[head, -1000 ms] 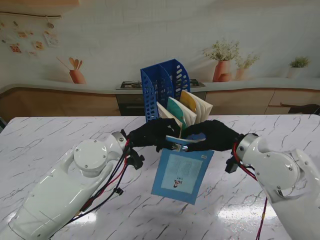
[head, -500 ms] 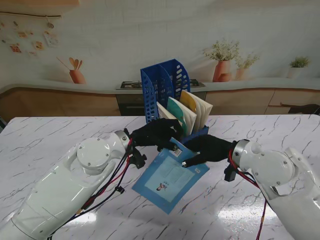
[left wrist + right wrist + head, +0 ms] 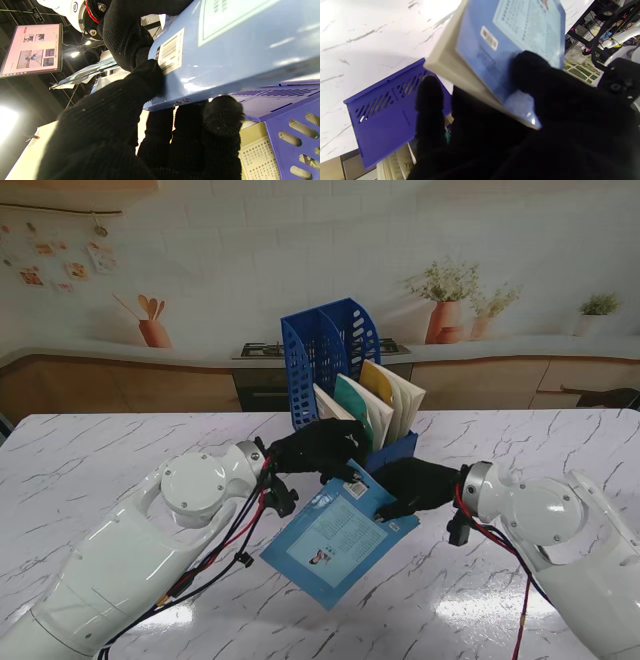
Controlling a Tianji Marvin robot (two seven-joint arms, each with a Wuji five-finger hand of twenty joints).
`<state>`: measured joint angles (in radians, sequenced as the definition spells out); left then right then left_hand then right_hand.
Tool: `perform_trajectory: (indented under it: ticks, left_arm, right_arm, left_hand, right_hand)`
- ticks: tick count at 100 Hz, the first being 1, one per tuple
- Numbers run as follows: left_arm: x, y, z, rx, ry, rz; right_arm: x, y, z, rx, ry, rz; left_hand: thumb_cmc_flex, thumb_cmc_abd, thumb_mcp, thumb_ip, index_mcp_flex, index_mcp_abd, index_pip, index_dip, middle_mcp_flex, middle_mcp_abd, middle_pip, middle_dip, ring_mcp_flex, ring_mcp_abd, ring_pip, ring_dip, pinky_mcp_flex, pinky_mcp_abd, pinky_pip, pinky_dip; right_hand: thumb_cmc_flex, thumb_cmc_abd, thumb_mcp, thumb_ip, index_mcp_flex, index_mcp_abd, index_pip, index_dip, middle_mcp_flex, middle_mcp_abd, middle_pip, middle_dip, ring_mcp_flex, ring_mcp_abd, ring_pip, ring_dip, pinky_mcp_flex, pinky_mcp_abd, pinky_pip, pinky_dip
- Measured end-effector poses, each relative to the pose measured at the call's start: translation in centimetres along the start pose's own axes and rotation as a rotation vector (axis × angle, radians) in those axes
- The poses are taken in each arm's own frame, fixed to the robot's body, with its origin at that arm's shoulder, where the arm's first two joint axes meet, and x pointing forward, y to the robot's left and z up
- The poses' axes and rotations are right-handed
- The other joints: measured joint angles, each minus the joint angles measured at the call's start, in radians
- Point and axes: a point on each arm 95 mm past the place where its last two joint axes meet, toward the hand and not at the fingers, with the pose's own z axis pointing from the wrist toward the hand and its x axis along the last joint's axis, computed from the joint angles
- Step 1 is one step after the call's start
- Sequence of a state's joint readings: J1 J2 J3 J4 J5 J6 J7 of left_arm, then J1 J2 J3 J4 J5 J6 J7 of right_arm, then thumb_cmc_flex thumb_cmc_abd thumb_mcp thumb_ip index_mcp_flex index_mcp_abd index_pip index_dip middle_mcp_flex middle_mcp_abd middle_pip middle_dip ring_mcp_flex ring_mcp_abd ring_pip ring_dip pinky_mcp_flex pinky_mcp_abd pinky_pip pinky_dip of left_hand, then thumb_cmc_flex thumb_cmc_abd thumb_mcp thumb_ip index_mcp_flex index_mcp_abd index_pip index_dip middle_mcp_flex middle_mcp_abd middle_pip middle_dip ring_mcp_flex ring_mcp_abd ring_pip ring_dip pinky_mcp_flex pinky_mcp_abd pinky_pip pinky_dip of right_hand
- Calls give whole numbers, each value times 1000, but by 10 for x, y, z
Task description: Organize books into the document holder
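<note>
Blue document holder [image 3: 335,350] with three books [image 3: 372,405], both hands gripping blue book [image 3: 338,540]

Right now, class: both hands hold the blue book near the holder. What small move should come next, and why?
Probably tip the blue book upright: the left hand and right hand grip its far edge, it slants flat, and the holder takes books standing.

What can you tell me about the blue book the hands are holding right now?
The blue book is a thick glossy paperback with a pale printed panel, a small picture and a barcode sticker on its cover. It is closed, tilted and held off the table in front of the blue holder. The left hand pinches its far corner and the right hand grips its right edge, thumb on the cover.
</note>
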<state>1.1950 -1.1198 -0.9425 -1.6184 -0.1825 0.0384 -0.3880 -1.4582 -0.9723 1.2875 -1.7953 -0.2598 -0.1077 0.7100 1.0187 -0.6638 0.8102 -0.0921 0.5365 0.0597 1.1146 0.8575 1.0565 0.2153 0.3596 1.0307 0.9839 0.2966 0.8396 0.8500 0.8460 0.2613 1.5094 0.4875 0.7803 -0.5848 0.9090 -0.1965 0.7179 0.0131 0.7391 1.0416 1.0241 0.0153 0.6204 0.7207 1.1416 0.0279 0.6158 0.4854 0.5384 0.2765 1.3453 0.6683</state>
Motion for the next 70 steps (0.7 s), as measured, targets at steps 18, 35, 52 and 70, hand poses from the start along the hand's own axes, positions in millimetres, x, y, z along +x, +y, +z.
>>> perform_trajectory:
  ticks: [18,35,52,70]
  left_arm:
    - [-1,-1,3,14,7,-6]
    - [-2,-3,5,48,14,-13]
    - [-4,-4,7,55,10,-20]
    - [-8,-6,9,79,1,-24]
  right_arm:
    - [-4,-1,0,-31,-27,36]
    - [-9,-4,-1,-146,-44,66]
    - [-11,-10,-2,-238,-53,84]
    - [-10,-14,-3,-292,-44,91]
  left_hand:
    - [0,0,1,0,0,0,0,0,0,0,0,1,-2,0,-9,-2,-2,0,-7,0]
    - [0,0,1,0,0,0,0,0,0,-1,-1,4,-13,3,-24,-2,-6,2,-10,2]
    - [0,1,1,0,0,0,-1,-3,0,-2,-5,-7,-36,11,-39,-2,-32,4,-13,5]
    - [29,53,-68,0,0,3,-33,-126,-27,-2,-27,-137,-99,20,-14,-3,-98,10,21,56]
  right_hand:
    - [-36,-4,71,-18,2,18,0,147,-50,7,184,131,4,-6,231,85,197,0,191,101]
    - [-48,-22,86,-18,48,39,0,147,-26,32,258,175,19,-6,443,165,433,1,319,179]
    - [-50,-47,112,-18,81,76,-1,147,20,75,304,197,84,-19,727,311,568,1,416,194]
    - [-50,-48,112,-18,97,107,-6,147,44,85,315,198,134,-68,920,424,597,1,463,219]
